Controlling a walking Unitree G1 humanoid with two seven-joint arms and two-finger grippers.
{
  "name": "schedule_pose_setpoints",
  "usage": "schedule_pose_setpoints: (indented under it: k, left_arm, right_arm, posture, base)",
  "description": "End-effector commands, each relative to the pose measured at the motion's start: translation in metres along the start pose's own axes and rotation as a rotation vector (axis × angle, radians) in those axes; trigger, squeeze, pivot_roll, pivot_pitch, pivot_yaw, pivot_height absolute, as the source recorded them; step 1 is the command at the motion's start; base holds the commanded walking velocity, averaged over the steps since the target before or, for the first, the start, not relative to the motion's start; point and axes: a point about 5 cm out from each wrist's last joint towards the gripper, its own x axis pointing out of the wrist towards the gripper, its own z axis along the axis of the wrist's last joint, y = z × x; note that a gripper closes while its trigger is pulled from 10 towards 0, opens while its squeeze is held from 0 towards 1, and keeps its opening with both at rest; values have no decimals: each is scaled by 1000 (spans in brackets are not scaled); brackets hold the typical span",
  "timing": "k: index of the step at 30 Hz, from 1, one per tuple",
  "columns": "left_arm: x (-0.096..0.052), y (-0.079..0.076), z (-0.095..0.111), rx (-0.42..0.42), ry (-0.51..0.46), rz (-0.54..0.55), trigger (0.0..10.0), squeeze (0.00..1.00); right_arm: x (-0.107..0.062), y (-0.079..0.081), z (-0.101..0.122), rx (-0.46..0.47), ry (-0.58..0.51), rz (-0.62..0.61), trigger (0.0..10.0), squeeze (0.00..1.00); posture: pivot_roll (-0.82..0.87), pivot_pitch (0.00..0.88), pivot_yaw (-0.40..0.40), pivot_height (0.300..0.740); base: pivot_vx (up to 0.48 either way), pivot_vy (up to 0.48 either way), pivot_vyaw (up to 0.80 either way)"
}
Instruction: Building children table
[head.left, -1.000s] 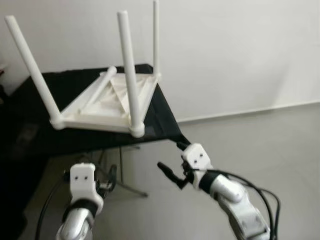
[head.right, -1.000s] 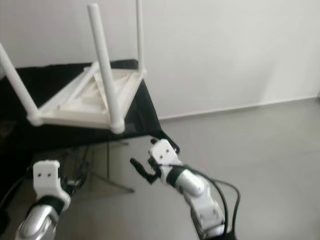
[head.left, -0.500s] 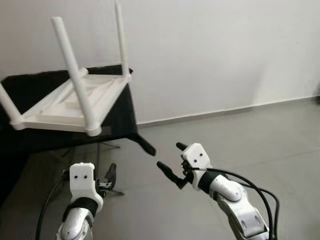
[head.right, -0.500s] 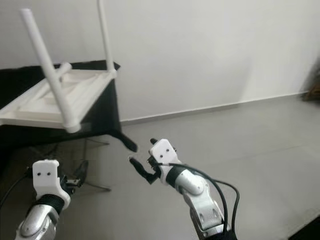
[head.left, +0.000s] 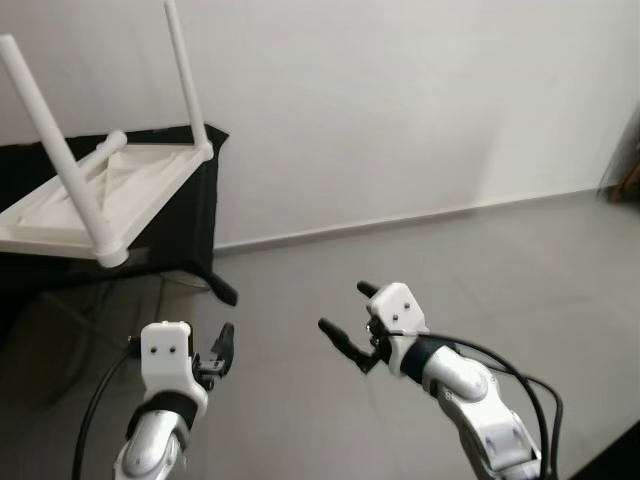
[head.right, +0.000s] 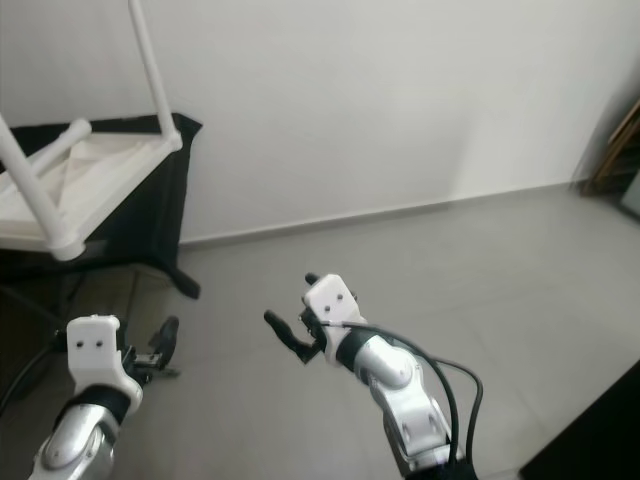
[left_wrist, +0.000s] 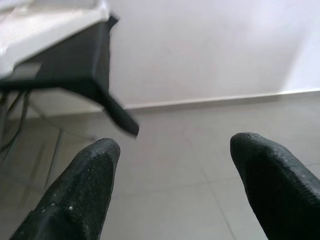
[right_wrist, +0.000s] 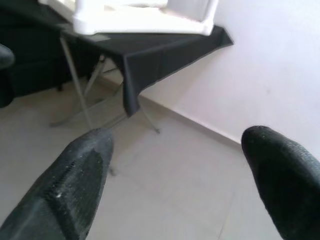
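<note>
My left gripper (left_wrist: 170, 187) and right gripper (right_wrist: 172, 185) both hang wide and empty over the floor (head.left: 420, 260), well apart from the upturned white children's table (head.left: 95, 195) (legs up, on a black-draped stand (head.left: 185, 215)), so I judge I'm between steps and turning away from it.

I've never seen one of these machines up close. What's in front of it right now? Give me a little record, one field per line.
Setting: grey tiled floor meeting a plain white wall
Workpiece: white children table, upside down, legs pointing up
Support: black-draped folding table, at the robot's left
Left gripper: open, holding nothing, raised over the floor
Right gripper: open, holding nothing, raised over the floor
Contact: neither gripper touches the children table
</note>
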Motion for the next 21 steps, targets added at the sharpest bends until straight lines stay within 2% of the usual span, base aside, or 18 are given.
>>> schedule_pose_setpoints:
  k: [1,5,21]
  left_arm:
    - [0,3,-3,1,22,3,10000,0]
    - [0,0,0,-13,8,-31,10000,0]
    - [0,-1,2,-49,-18,-43,10000,0]
  right_arm:
    - [3,4,3,5,-19,21,10000,0]
    - [4,4,3,7,-18,20,10000,0]
    - [4,1,3,2,-13,19,10000,0]
  posture:
    - [-14,0,14,740]
    - [-16,0,14,740]
    - [-32,0,16,740]
  base:
    - [0,-356,0]
    - [0,-61,0]
    - [0,0,0]
